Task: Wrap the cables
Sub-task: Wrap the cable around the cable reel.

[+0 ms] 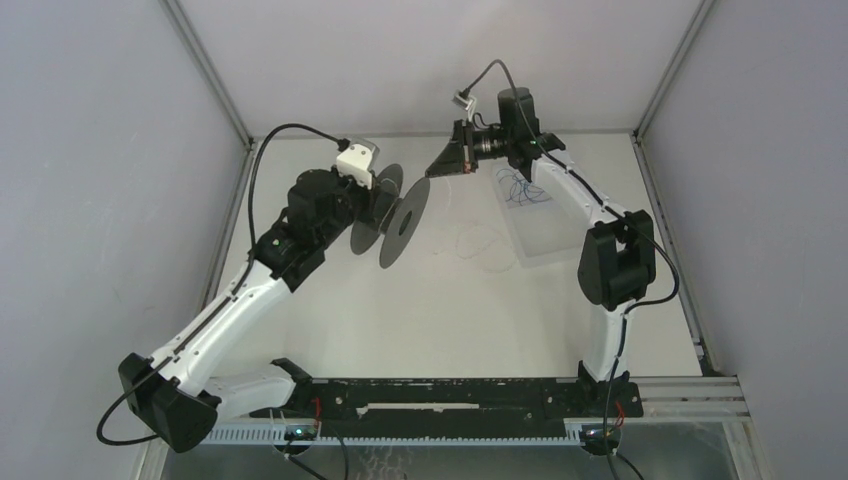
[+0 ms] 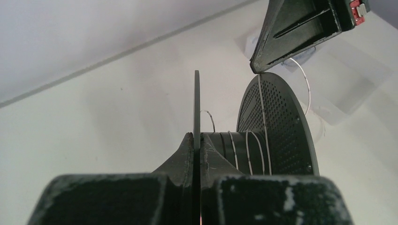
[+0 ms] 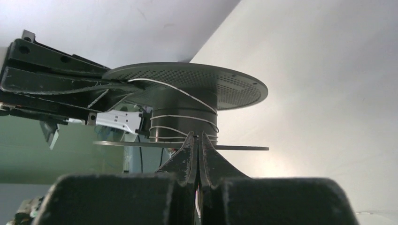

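My left gripper (image 1: 368, 205) is shut on the thin near flange (image 2: 196, 103) of a black spool (image 1: 403, 222) and holds it above the table. A few turns of the thin whitish cable (image 2: 248, 151) lie round the spool's core (image 3: 185, 101). My right gripper (image 1: 432, 172) is shut, its tips (image 2: 256, 69) at the rim of the perforated far flange (image 2: 281, 126). The cable runs from those tips across the flange to the core. In the right wrist view the closed jaws (image 3: 197, 137) point at the core. Loose cable loops (image 1: 478, 240) lie on the table.
A clear plastic tray (image 1: 545, 245) stands at the right under the right arm, with a tangle of thin blue wire (image 1: 522, 188) in it. Grey walls close the table on the left, back and right.
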`<action>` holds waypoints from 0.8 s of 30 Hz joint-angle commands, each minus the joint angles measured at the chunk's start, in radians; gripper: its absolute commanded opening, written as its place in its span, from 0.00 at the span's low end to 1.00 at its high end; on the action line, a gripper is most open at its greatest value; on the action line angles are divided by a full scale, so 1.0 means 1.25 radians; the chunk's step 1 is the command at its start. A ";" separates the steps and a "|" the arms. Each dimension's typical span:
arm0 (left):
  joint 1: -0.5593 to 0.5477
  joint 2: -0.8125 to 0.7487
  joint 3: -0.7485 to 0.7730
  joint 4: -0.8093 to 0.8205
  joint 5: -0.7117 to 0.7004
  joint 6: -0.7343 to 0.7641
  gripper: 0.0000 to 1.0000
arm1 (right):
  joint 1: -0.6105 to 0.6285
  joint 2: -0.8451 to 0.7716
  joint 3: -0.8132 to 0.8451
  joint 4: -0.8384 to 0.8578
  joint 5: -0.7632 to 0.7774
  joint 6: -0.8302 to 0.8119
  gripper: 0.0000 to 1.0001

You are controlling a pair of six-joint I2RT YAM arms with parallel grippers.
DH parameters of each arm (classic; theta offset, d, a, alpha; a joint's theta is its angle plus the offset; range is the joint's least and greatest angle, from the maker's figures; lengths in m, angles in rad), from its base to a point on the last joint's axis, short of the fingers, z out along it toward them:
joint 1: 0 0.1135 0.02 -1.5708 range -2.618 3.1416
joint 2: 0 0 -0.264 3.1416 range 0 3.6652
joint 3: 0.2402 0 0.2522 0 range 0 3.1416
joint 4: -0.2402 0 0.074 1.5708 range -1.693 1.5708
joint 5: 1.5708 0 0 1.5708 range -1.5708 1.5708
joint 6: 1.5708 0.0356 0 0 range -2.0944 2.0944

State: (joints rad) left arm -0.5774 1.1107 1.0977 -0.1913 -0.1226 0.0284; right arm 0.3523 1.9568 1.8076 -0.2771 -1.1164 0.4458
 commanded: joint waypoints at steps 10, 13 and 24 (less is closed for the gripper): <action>0.041 -0.040 0.080 -0.014 0.075 -0.060 0.00 | -0.030 0.020 -0.080 0.021 0.022 -0.113 0.25; 0.052 -0.044 0.079 -0.015 0.079 -0.064 0.00 | -0.040 0.017 -0.078 0.006 0.029 -0.134 0.33; 0.094 -0.046 0.099 -0.031 0.066 -0.091 0.00 | -0.101 -0.055 -0.113 -0.043 0.041 -0.193 0.55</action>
State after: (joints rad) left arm -0.4923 1.0920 1.1164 -0.3038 -0.0410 -0.0410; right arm 0.2707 1.9816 1.6875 -0.3370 -1.0698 0.2474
